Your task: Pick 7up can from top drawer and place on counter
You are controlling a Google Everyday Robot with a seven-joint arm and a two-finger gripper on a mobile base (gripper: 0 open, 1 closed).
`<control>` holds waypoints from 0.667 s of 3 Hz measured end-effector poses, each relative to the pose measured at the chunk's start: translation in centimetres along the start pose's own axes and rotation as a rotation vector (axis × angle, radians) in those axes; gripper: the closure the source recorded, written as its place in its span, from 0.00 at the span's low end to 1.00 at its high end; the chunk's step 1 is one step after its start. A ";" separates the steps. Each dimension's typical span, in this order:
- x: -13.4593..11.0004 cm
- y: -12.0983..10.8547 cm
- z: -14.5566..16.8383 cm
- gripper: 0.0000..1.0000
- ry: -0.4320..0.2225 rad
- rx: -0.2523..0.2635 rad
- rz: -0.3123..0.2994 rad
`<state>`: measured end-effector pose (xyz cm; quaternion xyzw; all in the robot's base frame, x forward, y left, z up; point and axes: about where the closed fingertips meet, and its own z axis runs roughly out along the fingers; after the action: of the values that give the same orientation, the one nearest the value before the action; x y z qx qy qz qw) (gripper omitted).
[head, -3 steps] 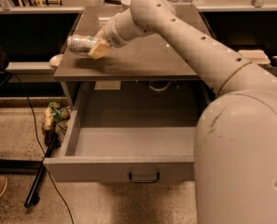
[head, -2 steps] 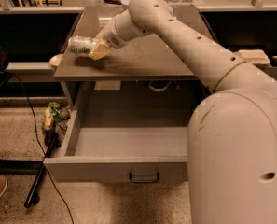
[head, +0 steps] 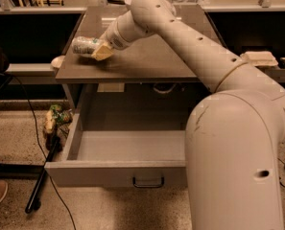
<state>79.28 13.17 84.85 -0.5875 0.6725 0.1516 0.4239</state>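
While the gripper [head: 100, 52] hung in the upper left of the frame, over the left part of the counter [head: 151, 63], its fingers were opening at one end of the 7up can [head: 83, 45]. The can lay on its side, pointing left; whether it touched the counter could not be told. The pale arm [head: 195, 47] ran from there down to the right. Below the counter, at lower middle, the top drawer [head: 94, 174] stood pulled open, its small dark handle [head: 148, 181] on the front panel. A colourful packet [head: 54, 119] lay on the floor left of it.
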 end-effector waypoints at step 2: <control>0.0 0.0 0.0 0.00 0.001 -0.004 -0.005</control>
<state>79.33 13.21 84.88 -0.5901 0.6707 0.1515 0.4230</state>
